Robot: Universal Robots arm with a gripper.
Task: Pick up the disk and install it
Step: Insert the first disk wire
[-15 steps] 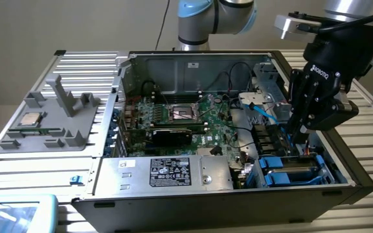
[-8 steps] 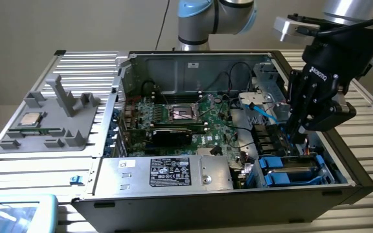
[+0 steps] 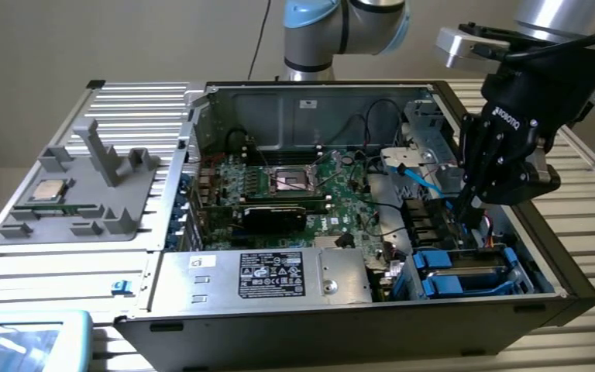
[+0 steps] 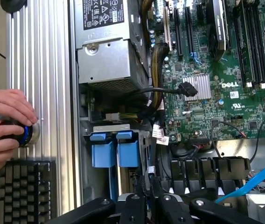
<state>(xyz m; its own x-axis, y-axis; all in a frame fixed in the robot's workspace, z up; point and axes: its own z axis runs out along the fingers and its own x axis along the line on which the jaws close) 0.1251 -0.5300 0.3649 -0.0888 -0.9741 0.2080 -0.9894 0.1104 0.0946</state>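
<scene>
- The exterior view showed the gripper [image 3: 470,213] lowered inside the open case [image 3: 328,329], at the exterior view's right, tips just above the drive bay.
- The wrist view showed the gripper [image 4: 149,186] narrow, its fingers [image 4: 143,189] drawn close together among black cables. Whether anything lay between them could not be told.
- Disk [image 3: 463,273]: seated in the bay at the case's near corner, below the gripper and apart from it. Its blue bracket showed; its label did not. In the wrist view the disk [image 4: 116,151] showed two blue tabs side by side, near the fingers but not touching them.
- The wrist view alone showed a person's hands [image 4: 4,121] on a round knob [image 4: 27,133] outside the case, beside a keyboard [image 4: 25,191].
- The exterior view alone showed a grey tray [image 3: 80,209] carrying a chip [image 3: 49,190], at the exterior view's left.
- Surroundings: motherboard [image 3: 297,186], power supply [image 3: 266,275], and a blue cable [image 3: 421,182] crossing beside the gripper.
</scene>
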